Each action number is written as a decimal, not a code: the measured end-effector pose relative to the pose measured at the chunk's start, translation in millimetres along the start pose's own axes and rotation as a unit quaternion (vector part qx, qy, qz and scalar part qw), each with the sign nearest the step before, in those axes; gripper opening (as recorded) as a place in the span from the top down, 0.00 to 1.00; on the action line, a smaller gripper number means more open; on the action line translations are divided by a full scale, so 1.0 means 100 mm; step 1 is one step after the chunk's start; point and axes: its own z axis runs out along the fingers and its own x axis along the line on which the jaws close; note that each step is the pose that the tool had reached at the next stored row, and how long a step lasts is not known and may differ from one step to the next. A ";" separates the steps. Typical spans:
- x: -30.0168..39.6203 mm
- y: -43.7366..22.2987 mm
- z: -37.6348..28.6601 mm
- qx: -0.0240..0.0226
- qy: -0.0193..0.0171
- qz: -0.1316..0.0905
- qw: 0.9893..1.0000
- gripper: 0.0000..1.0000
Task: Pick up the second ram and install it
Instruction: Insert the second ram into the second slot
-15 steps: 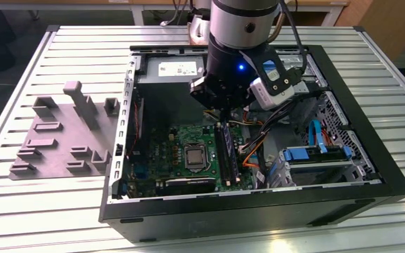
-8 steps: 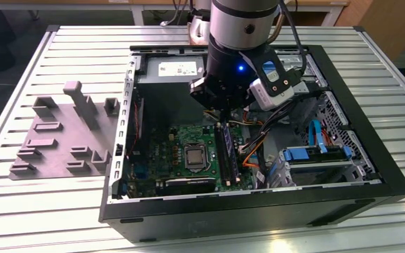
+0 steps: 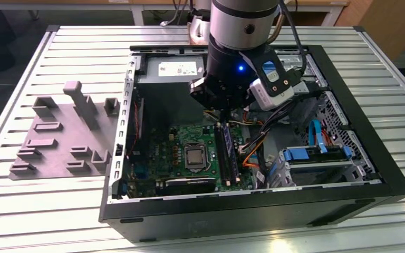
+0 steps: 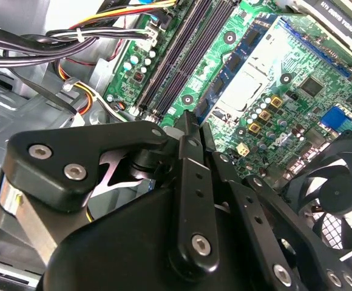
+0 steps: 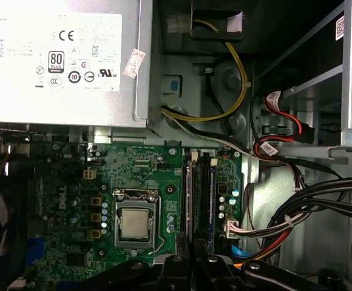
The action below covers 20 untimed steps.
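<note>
I have the claw (image 4: 191,121) hanging inside the open computer case (image 3: 259,211) on the desk (image 3: 48,221), directly over the far end of the black memory slots (image 4: 182,54) of the motherboard (image 5: 60,200). In the second wrist view its fingers are drawn together, and I can make out a board between them. The second ram (image 5: 212,194) appears as a narrow blue-green strip above the slot bank beside the processor socket (image 5: 133,221), and I judge it to be held in the claw, not yet in its slot. It has still to be seated, and the end latches have still to close on it. Hazard 1: uneven seating. With the claw over one end only, downward force there could leave the other end raised, and the stick tilted. Hazard 2: misalignment. If the fingertips sit off the stick's edge, pressure would land on the slot wall or a neighbouring slot, which could flex the board or damage a latch. Hazard 3: cable contact. The black cable bundle (image 4: 18,42) and the coloured wires (image 4: 85,97) lie close beside the claw linkage, so sideways travel could snag them. Hazard 4: excess force. A notch mismatch would resist insertion, and pressing harder could crack the stick.
</note>
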 end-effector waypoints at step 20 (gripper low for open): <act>-0.011 -0.039 0.282 0.000 0.000 0.011 1.000 0.86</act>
